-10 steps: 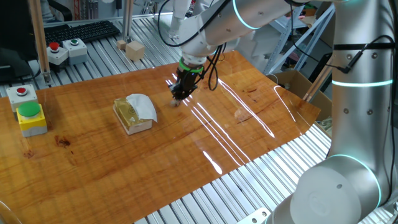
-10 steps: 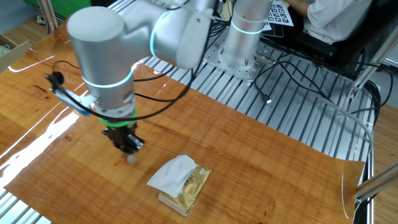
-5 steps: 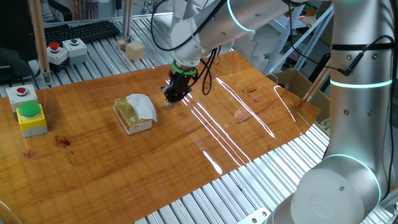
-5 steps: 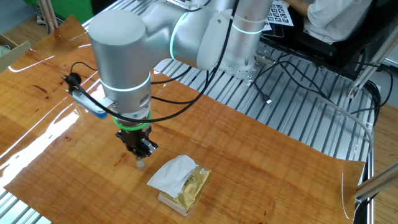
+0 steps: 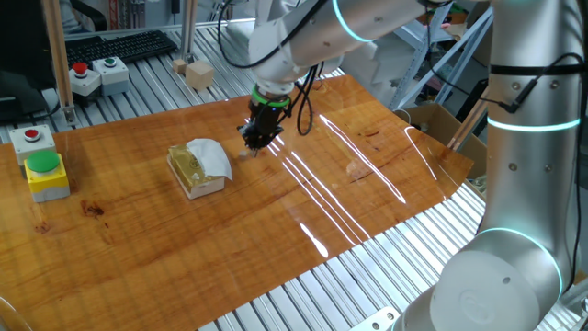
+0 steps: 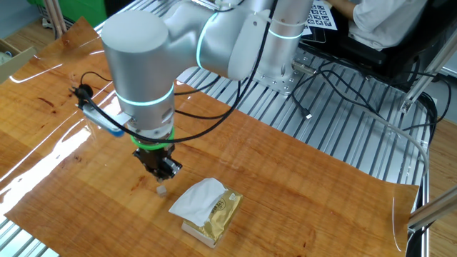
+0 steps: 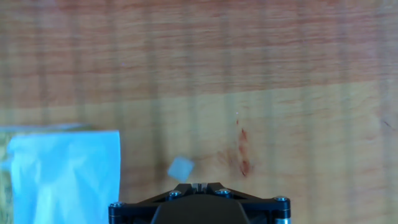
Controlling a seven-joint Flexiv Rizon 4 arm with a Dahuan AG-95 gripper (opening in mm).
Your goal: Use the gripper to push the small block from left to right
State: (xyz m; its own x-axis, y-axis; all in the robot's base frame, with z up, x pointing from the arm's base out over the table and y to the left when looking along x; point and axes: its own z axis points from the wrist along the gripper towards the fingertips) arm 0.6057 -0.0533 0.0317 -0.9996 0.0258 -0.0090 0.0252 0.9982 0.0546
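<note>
pale block (image 7: 181, 168), black fingers (image 7: 198, 186)

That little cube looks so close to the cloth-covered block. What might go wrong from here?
The small block lies just off the tool tip, so a push could glance off and spin it aside. It also sits near the cloth-draped block; it might bump or catch on that white cloth.

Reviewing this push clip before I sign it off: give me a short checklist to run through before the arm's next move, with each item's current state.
1. The small block is visible on the table: ok.
2. The gripper is low beside the block: ok.
3. Fingers closed for pushing: ok, going by the hand view.
4. Gripper touching the block: cannot tell.
5. Space between the block and the cloth-draped yellowish block: not ok, it is close.
</note>
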